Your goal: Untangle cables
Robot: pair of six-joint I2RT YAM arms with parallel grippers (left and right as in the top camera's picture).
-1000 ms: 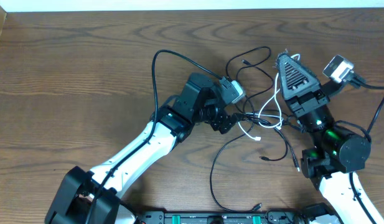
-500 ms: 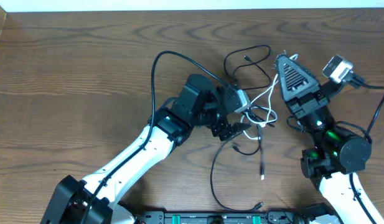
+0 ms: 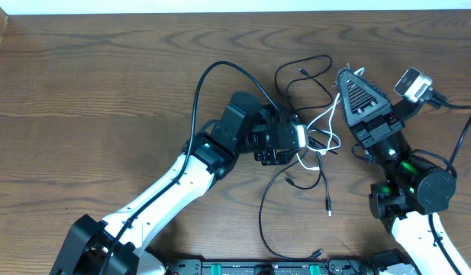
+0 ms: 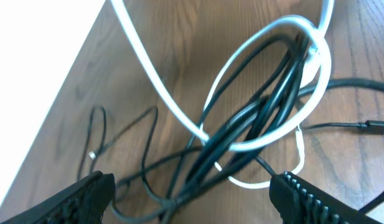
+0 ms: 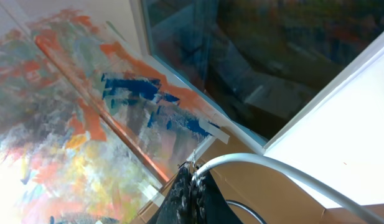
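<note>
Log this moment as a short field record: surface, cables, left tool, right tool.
surface: brown wooden table
white cable: thin white cable, looped around a bundle of black ones, one stretch running up into the right tool
black cables: thin black cables, tangled, several threaded through the white loop, the rest in loose curves on the table
left tool: left tool open, one jaw on either side of the knot, nothing gripped
right tool: right tool shut on the thin white cable
</note>
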